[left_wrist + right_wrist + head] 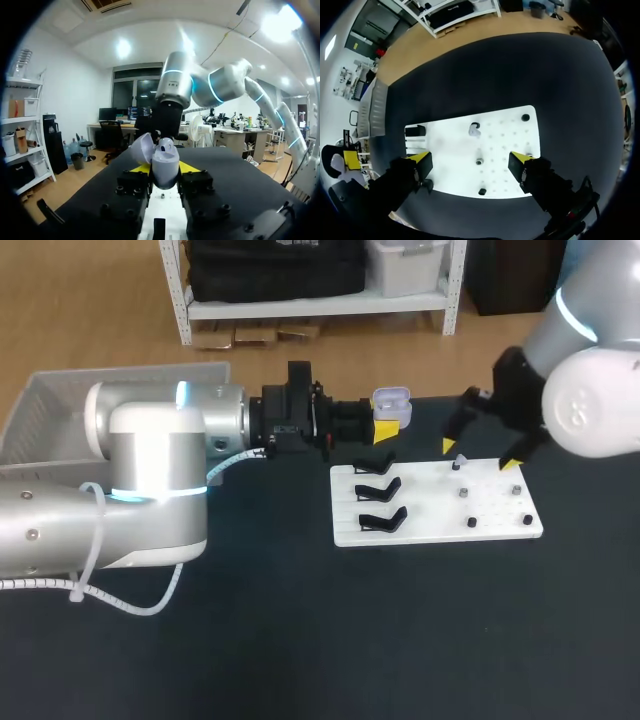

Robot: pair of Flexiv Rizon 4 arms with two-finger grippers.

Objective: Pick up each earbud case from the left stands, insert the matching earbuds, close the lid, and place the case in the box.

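A pale lavender earbud case [391, 400] with its lid open is held off the table just behind the white board [435, 510]; my left gripper [387, 427] is shut on it. In the left wrist view the case [165, 164] sits between the yellow tips, its lid [142, 149] swung to one side. My right gripper [478, 454] hangs open over the board's far right part. From the right wrist, a small white earbud [475, 130] stands on the board ahead of the open right gripper [470, 160]. Three black stands [379, 491] on the board's left are bare.
Several small dark pegs [471, 523] dot the right half of the board. A grey basket-like box [50, 415] sits at the table's far left, behind my left arm. Dark tabletop [400, 640] stretches in front of the board.
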